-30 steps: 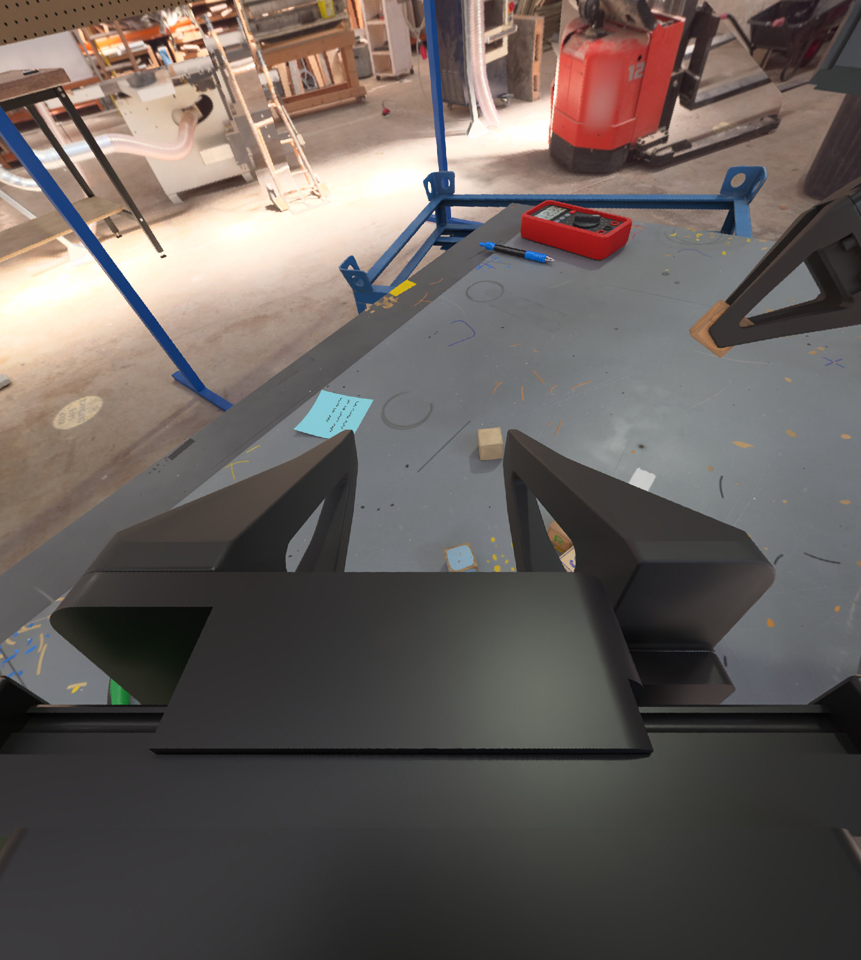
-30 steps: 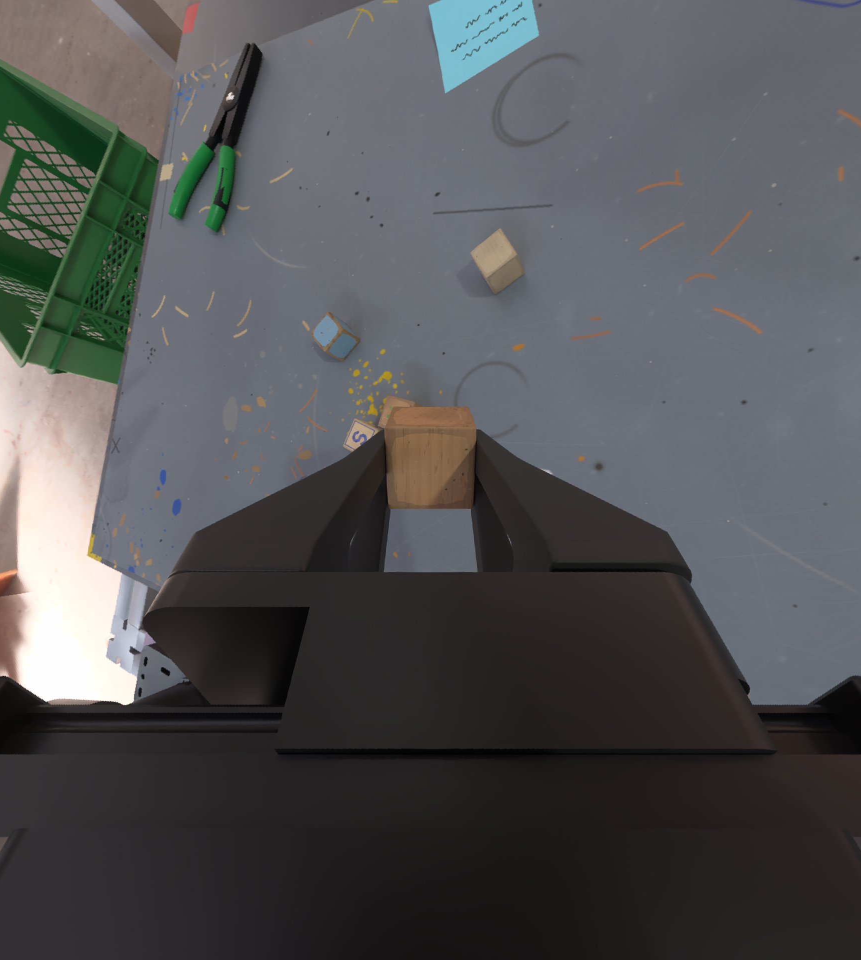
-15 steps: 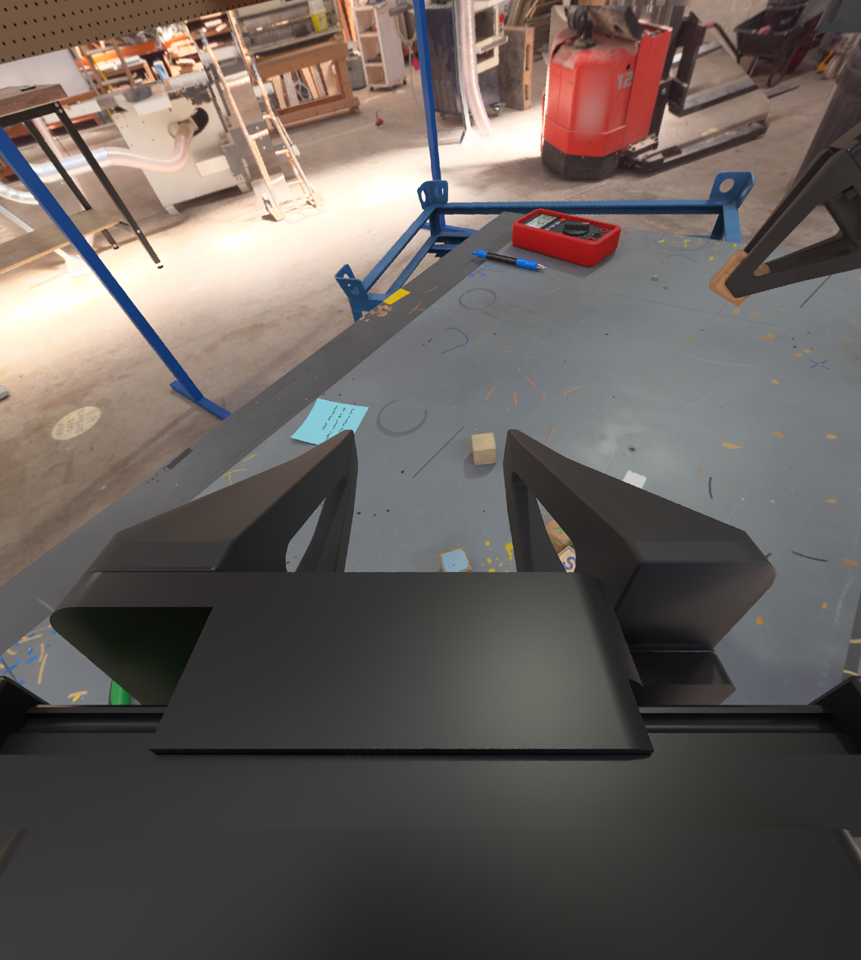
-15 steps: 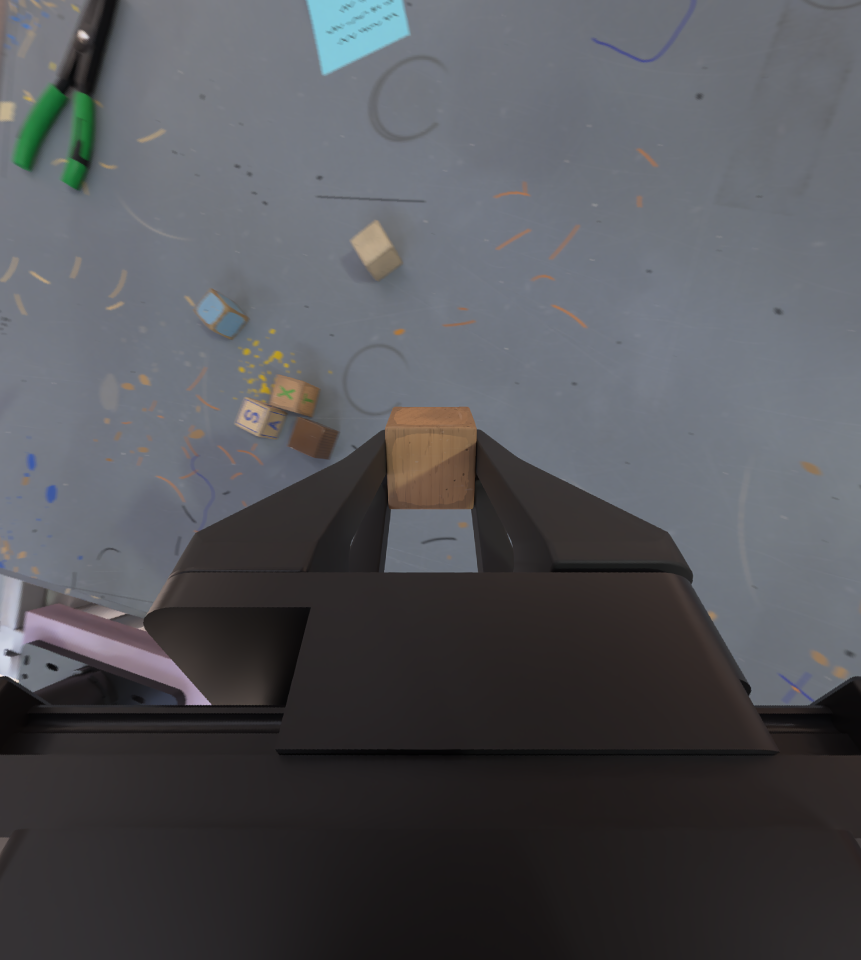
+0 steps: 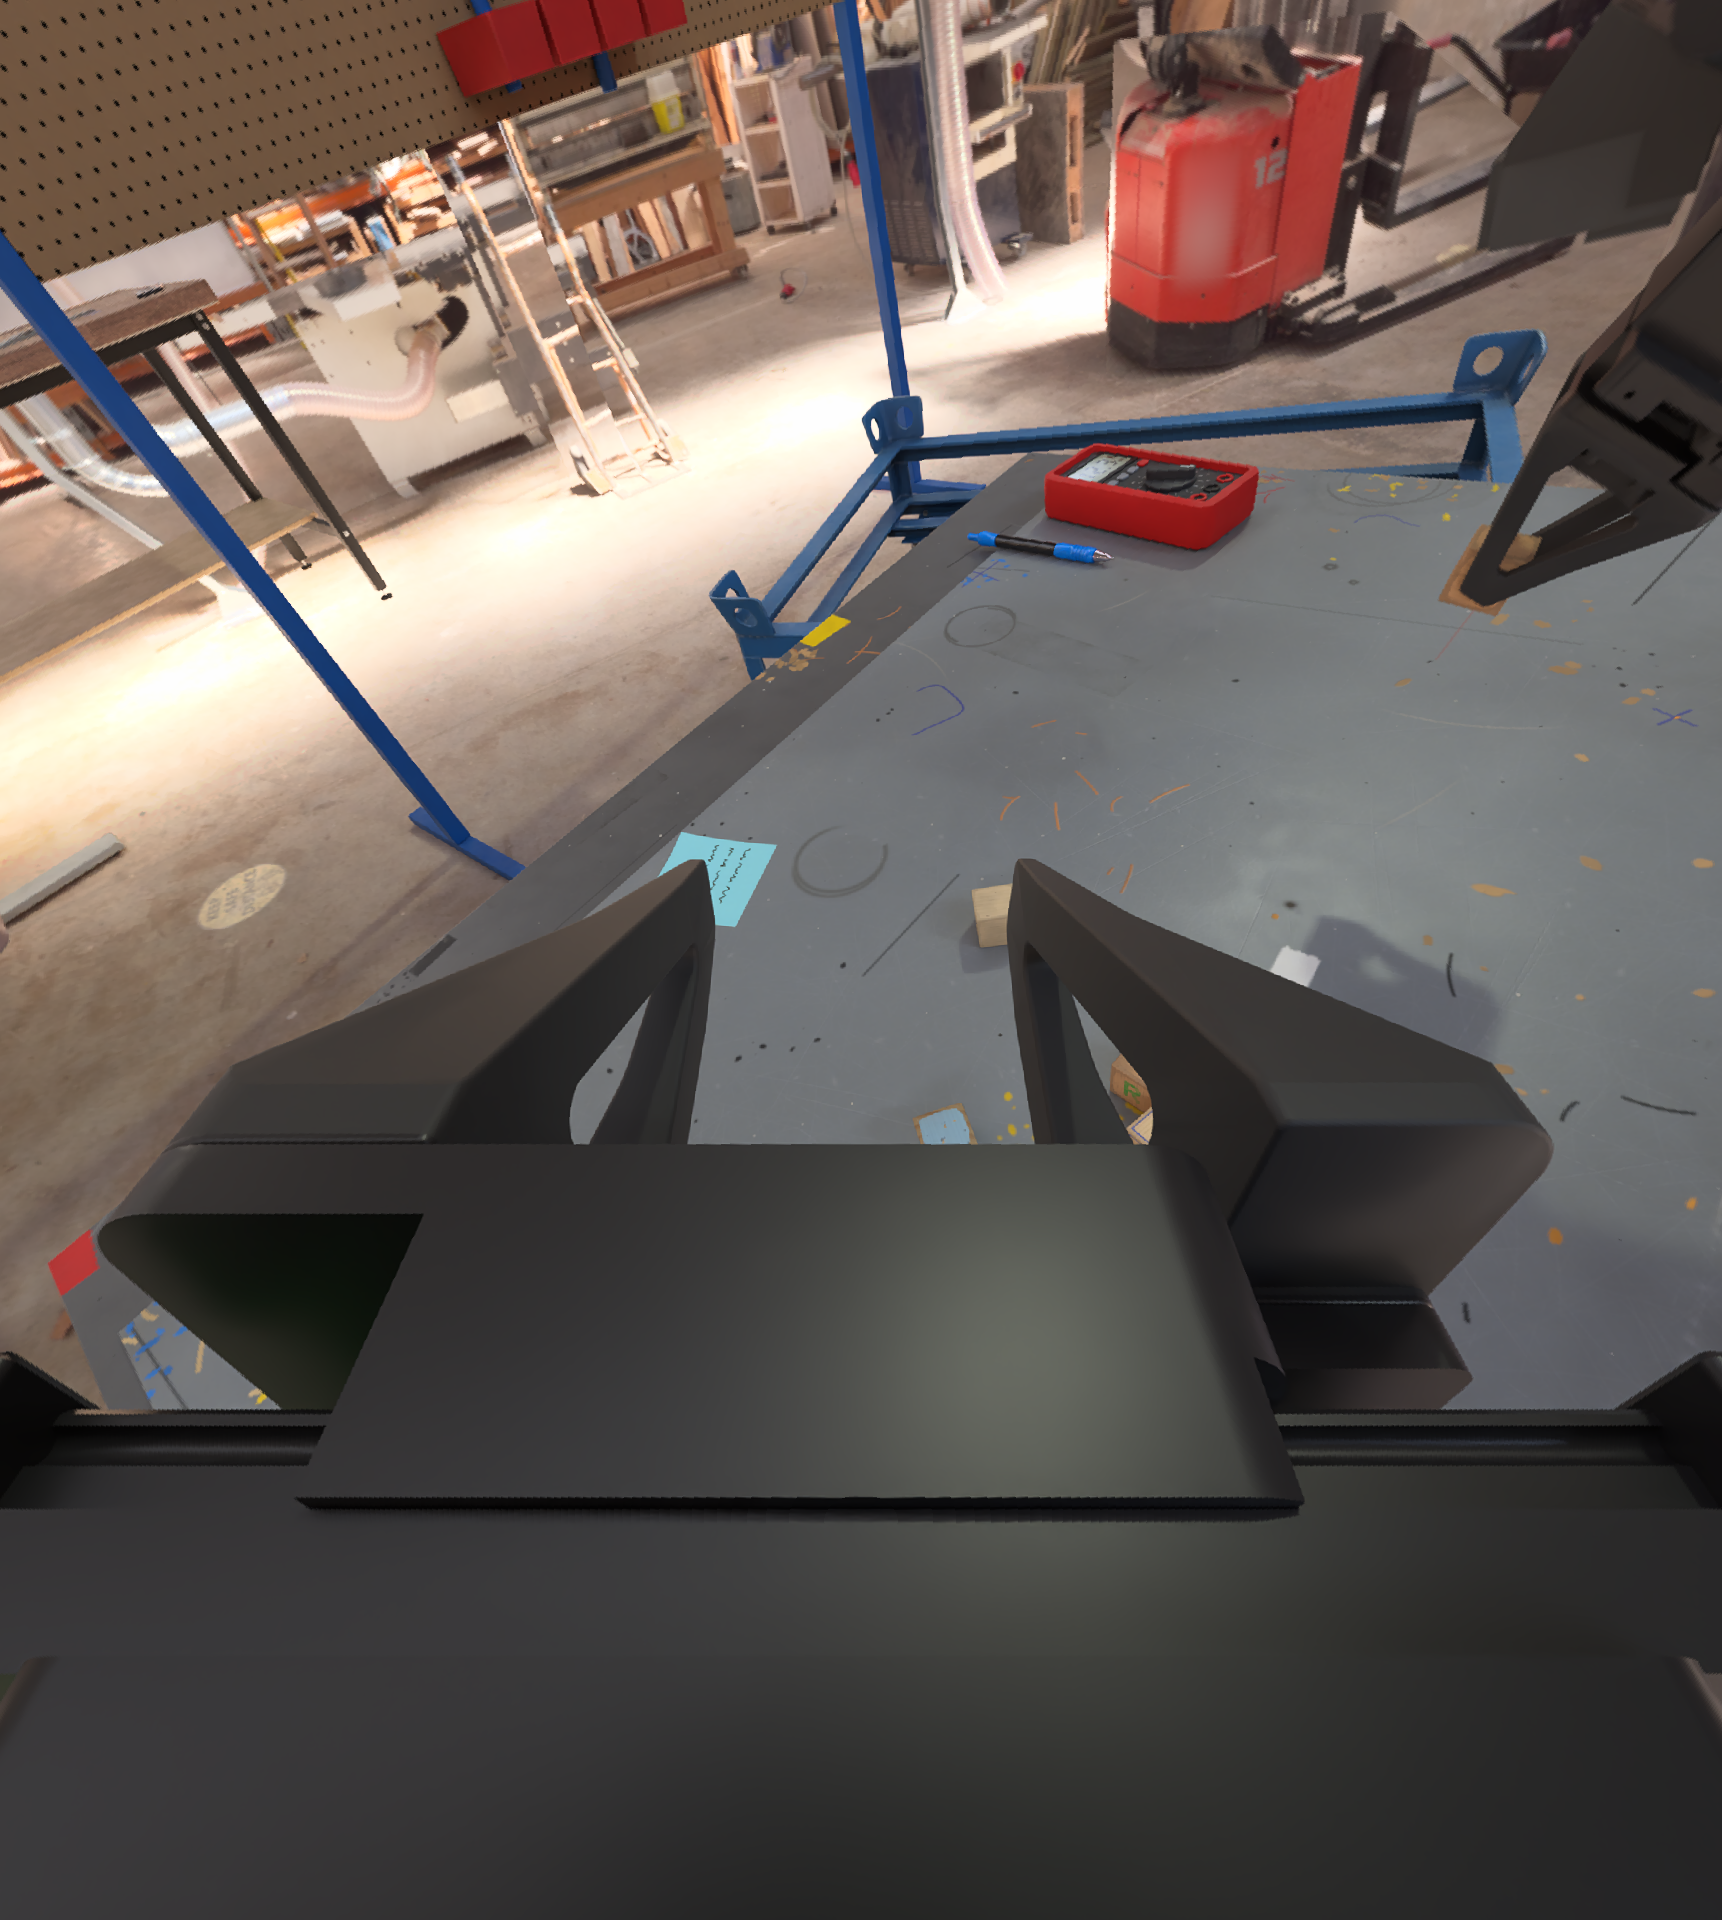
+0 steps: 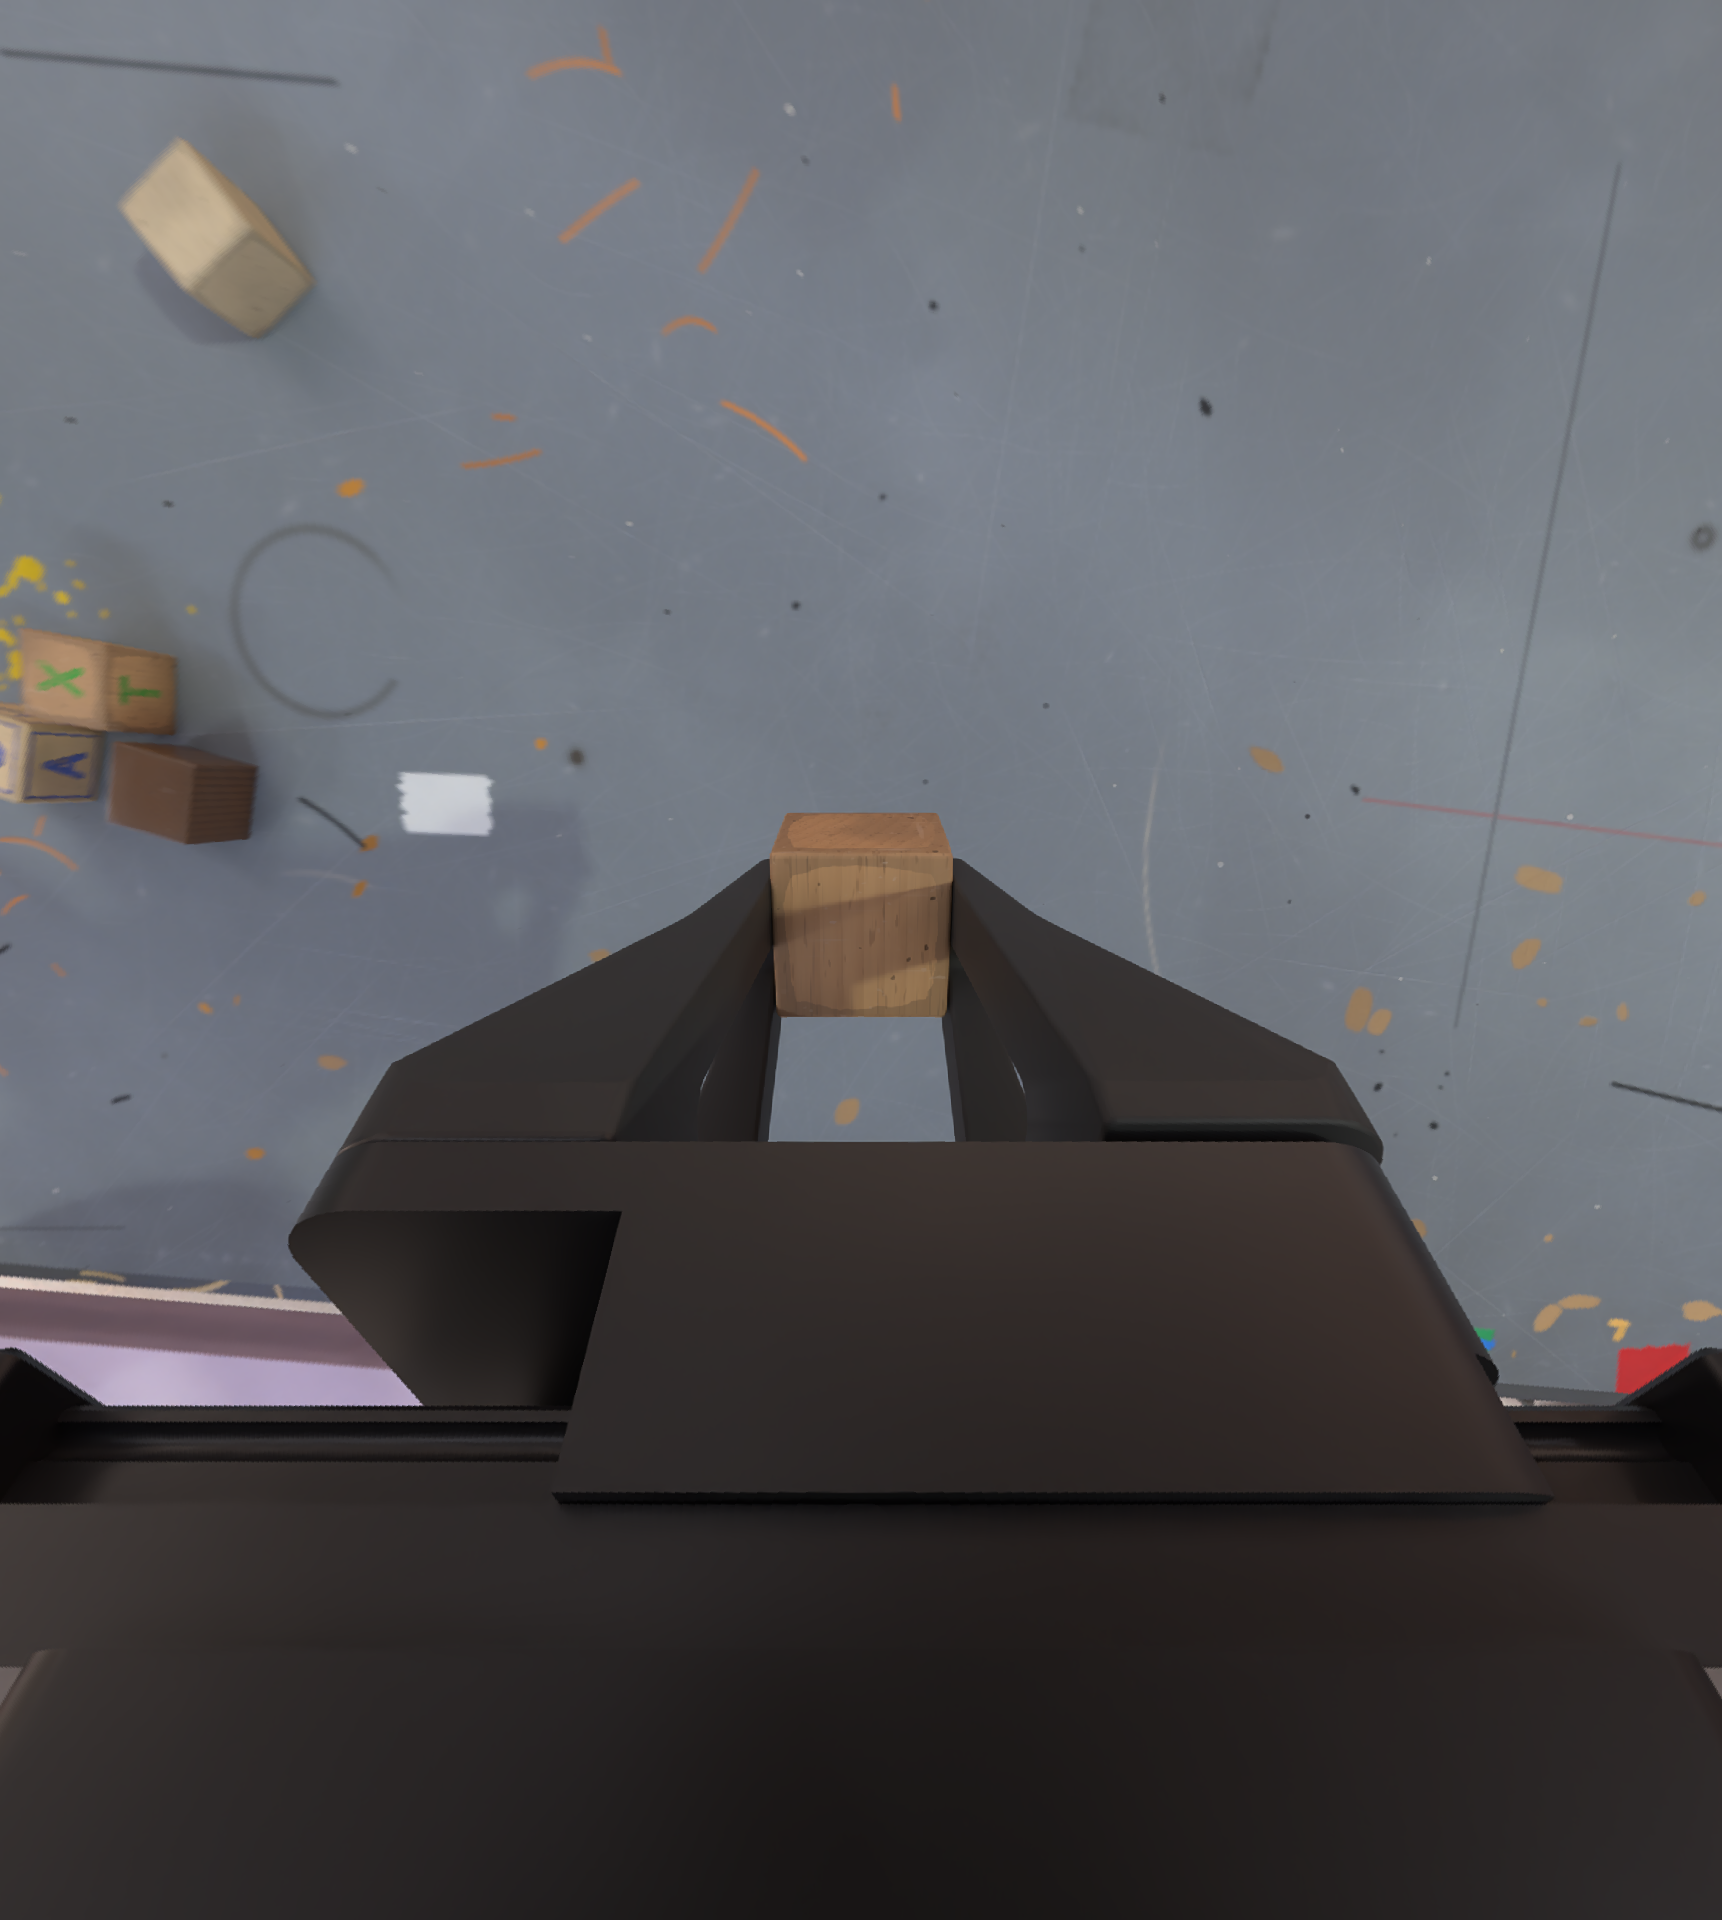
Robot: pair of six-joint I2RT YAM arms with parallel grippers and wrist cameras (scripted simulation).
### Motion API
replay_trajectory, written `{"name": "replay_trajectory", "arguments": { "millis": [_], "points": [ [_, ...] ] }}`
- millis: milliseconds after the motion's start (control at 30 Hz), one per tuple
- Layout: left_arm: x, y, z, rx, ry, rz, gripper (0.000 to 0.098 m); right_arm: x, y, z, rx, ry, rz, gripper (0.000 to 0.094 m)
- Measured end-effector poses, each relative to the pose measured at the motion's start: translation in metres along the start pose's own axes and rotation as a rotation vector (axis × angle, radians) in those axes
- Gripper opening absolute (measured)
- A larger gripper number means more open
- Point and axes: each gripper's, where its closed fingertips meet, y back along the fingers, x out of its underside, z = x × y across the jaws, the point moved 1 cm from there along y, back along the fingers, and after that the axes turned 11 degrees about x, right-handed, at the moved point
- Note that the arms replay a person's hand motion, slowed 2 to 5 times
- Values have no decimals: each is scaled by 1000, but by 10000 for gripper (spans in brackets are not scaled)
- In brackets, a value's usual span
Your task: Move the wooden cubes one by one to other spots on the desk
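My right gripper (image 6: 862, 883) is shut on a tan wooden cube (image 6: 859, 920) and holds it above the grey desk (image 6: 1148, 520). In the left wrist view that gripper (image 5: 1485, 587) shows at the far right with the cube (image 5: 1459, 587) at its tips. A pale cube (image 6: 213, 239) lies at the upper left in the right wrist view (image 5: 990, 914). Two lettered cubes (image 6: 98, 681) (image 6: 15, 750) and a dark brown cube (image 6: 182, 792) sit together at the left. A blue-faced cube (image 5: 943, 1124) lies between my open, empty left gripper's (image 5: 862, 894) fingers, below them.
A red multimeter (image 5: 1148, 494) and a blue pen (image 5: 1039, 548) lie at the desk's far end. A light blue note (image 5: 727, 873) lies near the left edge. A white tape scrap (image 6: 444, 802) lies near the cube cluster. Blue frame rails (image 5: 1148, 426) border the far end.
My right gripper has carried the tan cube away from the cube cluster toward the desk's far right side. The left gripper has risen and tilted a little, still open.
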Motion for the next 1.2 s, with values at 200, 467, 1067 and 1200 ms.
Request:
{"name": "replay_trajectory", "arguments": {
  "millis": [200,467,1067,1200],
  "points": [
    [1,1,-4,9,6,12,483,4,-39,-16,59,-32,99,250],
    [3,2,-8,15,-18,32,490,9,-80,-38,128,-85,224,250],
    [10,-3,-6,22,-37,78,489,15,-123,-57,174,-117,265,251],
    [12,-4,-7,25,-41,90,489,18,-129,-58,163,-130,269,251]
  ]
}}
